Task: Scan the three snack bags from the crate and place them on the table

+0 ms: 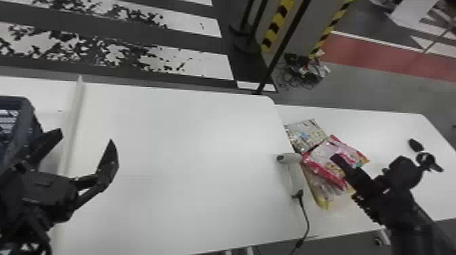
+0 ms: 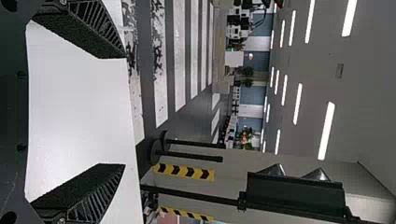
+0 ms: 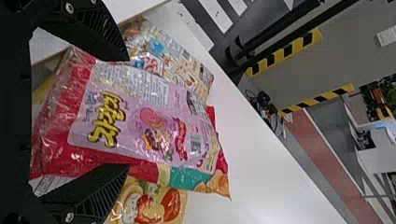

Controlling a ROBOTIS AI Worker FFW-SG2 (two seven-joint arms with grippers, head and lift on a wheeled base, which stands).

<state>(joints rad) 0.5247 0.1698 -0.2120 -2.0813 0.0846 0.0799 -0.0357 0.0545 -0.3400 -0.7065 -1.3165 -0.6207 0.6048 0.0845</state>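
Beyond the white surface [image 1: 190, 145], the floor [image 1: 203, 64] stretches away with worn white stripes and a red strip. The surface fills the middle of the head view, and a second surface [image 1: 400, 125] adjoins its right edge. At the far left stands the blue crate [image 1: 25, 101].

Just beside the crate is the left gripper [image 1: 86, 136], its two fingers spread wide above the surface. The right gripper [image 1: 336, 157] is over the second surface, right at the snack bags; its fingers are also apart, one toward either side of the pink bag [image 3: 149, 126] in the right wrist view. Whether they touch it, I cannot tell.

All three snack bags lie in an overlapping heap on the second surface, along the seam. Pink with red borders, the pink bag rests on top, partly covering the patterned bag [image 1: 305, 134] on the far side and the yellow bag [image 1: 322, 195] on the near side.

Next to the heap, at the seam, is the pale scanner [image 1: 290, 158], its head pointing left and its black cable [image 1: 307, 217] trailing toward the near edge. Smallest is a black oval object [image 1: 415, 145] on the second surface, past the right gripper.
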